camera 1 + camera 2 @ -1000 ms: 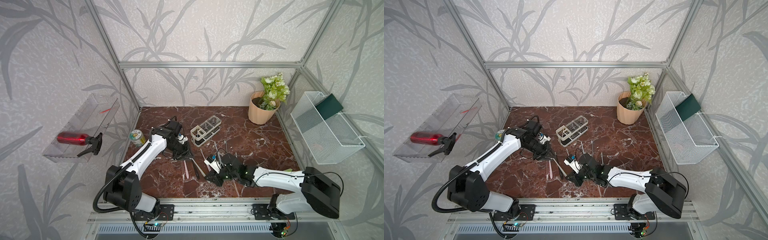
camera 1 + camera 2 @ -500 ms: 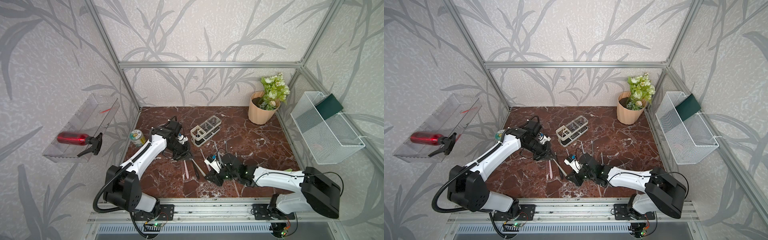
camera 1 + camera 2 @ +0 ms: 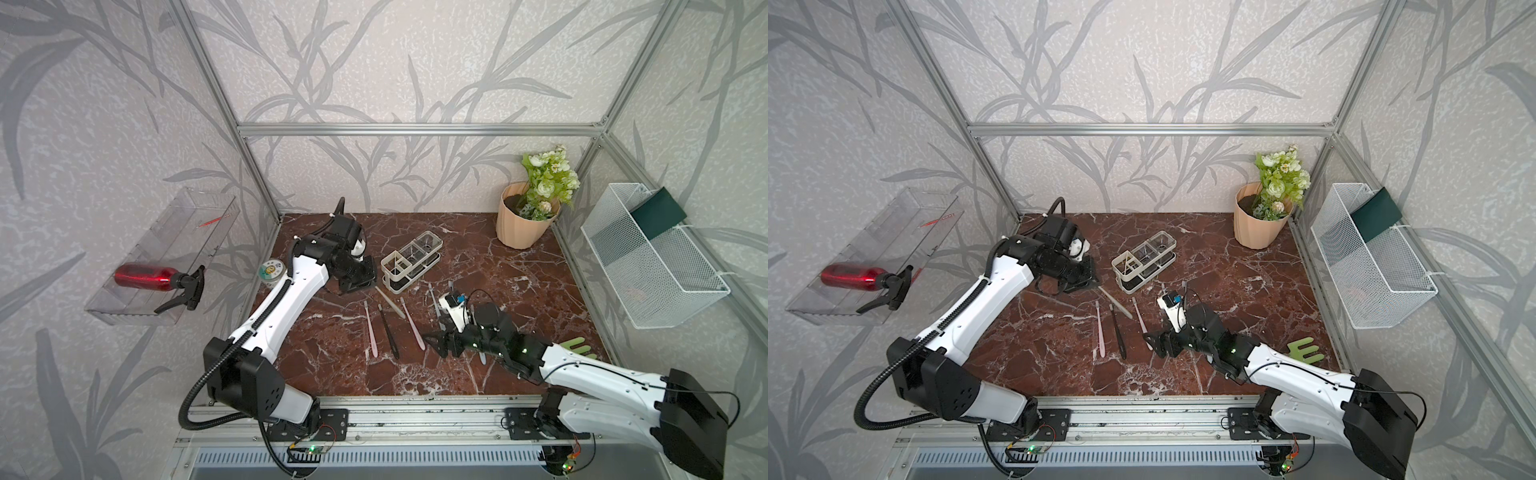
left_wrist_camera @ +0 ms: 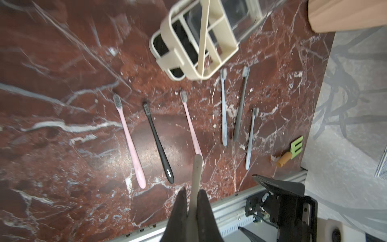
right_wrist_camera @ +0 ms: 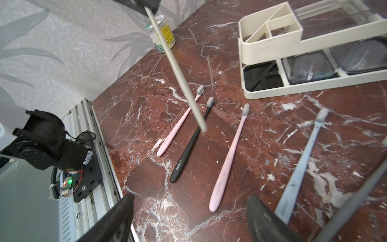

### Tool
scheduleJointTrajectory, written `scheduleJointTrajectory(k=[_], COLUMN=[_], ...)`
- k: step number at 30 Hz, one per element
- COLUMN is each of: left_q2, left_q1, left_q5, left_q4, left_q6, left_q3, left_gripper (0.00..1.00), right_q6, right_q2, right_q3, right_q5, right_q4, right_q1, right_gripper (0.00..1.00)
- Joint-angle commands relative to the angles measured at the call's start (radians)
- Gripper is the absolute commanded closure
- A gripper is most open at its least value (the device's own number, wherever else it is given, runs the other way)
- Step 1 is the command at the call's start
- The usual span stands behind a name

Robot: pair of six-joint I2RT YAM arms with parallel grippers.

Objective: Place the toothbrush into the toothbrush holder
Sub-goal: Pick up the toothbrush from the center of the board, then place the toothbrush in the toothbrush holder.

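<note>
**Toothbrush** (image 4: 196, 178): the bristle head is hidden behind the left gripper (image 4: 192, 190), whose jaws pinch the handle. The handle is slim, plain and cream, with a rounded free end jutting ahead of the jaws over a black toothbrush (image 5: 192, 140).

**Toothbrush holder** (image 4: 173, 57): it stands ahead of those jaws, its far compartments cut off.

**Right gripper** (image 5: 190, 197): the jaws are spread wide with nothing between them, and the fingers are blurred.

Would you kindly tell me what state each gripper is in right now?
Left gripper: closed on the slim cream plastic toothbrush.
Right gripper: open, empty.
</note>
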State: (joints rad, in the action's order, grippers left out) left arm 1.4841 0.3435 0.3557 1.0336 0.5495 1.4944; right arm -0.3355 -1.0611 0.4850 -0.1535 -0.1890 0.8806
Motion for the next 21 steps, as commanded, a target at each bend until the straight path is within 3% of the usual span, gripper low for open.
scheduleJointTrajectory(k=[1, 10, 21], left_q2=[0.034, 0.186, 0.416], left_q1=[0.018, 0.122, 0.173], left_q5=[-0.185, -0.448, -0.547], left_q4=[0.003, 0.032, 0.164], left_q6=[-0.030, -0.134, -0.199], left_q3=[0.107, 0.399, 0.708], left_gripper=[1.00, 1.00, 1.00], right_q6=[-0.012, -0.058, -0.080], right_q2=[0.033, 0.088, 0.120], right_q3=[-0.032, -0.097, -0.112], right_q5=[0.093, 0.104, 0.077], right_q4=[0.021, -0.015, -0.025], right_q1=[-0.002, -0.002, -0.002], right_gripper=[0.10, 0.04, 0.02])
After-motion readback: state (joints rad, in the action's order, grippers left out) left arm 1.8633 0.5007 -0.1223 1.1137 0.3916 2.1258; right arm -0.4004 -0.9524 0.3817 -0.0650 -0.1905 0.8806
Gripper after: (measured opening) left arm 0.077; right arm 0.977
